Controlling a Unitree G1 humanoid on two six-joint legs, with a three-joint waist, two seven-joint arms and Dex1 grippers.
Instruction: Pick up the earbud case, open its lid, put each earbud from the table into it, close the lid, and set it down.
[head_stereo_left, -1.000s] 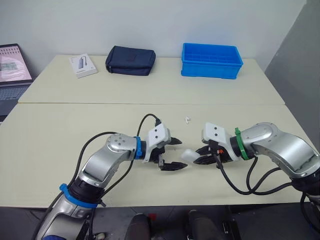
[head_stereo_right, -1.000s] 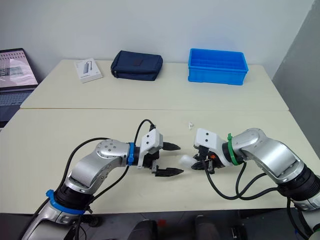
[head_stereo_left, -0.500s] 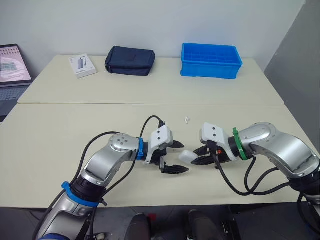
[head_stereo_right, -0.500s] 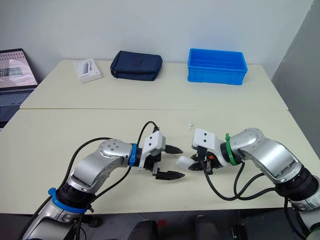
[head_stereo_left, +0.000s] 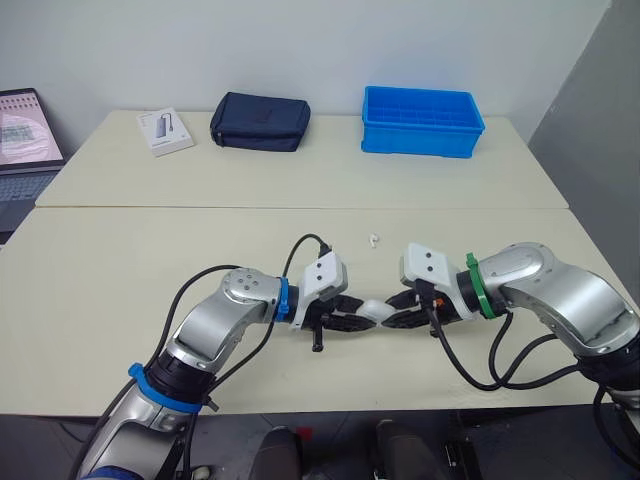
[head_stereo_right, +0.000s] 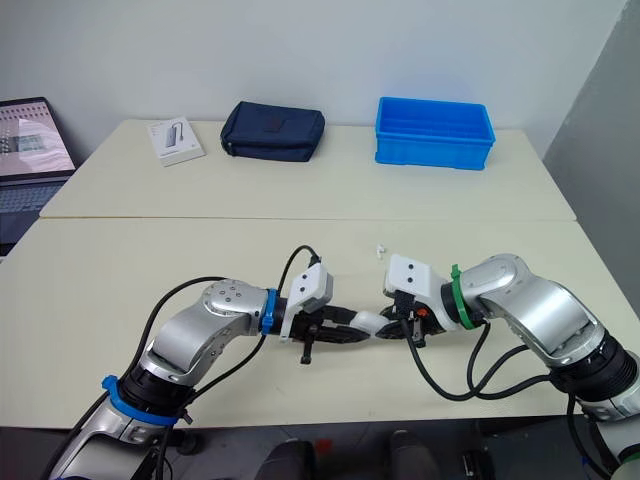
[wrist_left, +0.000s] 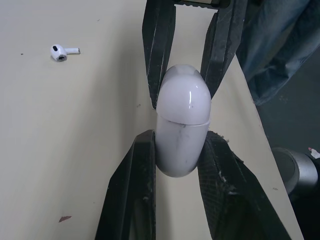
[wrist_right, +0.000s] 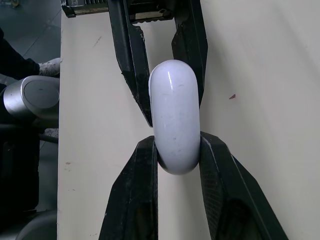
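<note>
Setting: pale wall (head_stereo_left: 300, 50); cream table (head_stereo_left: 120, 260) with laptop (head_stereo_left: 25, 140), white box (head_stereo_left: 166, 131), navy pouch (head_stereo_left: 260, 121) and blue bin (head_stereo_left: 422, 122) along the far side

Item 1, earbud case (head_stereo_left: 372, 311): white, held just above the near table, between the two arms. Its long axis runs along the line from one gripper to the other.

Item 2, left gripper (head_stereo_left: 362, 319): I read it as clamped on the end of the case nearest it.

Item 3, right gripper (head_stereo_left: 388, 312): clamped on the opposite end, the domed part beyond the seam, which I judge to be the lid.

Item 4, earbud (head_stereo_left: 374, 240): loose on the table, beyond the case and apart from it.

Note: both arms sit equally near the case. Opening turns on that seam lying crosswise between the grips
</note>
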